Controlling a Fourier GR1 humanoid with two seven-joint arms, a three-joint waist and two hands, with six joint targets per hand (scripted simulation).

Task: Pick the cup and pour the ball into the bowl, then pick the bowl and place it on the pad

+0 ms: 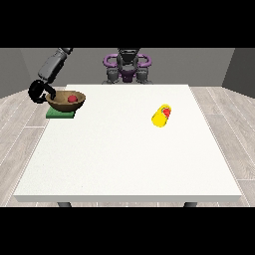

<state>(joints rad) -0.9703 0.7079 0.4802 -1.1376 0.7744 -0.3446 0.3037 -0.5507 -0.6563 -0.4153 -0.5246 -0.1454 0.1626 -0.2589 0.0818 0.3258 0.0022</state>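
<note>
Bowl (65, 101) sits on the green pad (61, 114) at the surface's (124, 159) far left corner.
The robot hand (39, 91) at the view's left curls on the rim; letting go roughly could tip out the red ball (72, 98). The yellow cup (162, 115) lies well apart.

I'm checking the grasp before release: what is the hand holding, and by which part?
The hand at the view's left holds the bowl by its left rim.

bowl (65, 101) on pad (61, 114), cup (161, 116) right
</note>
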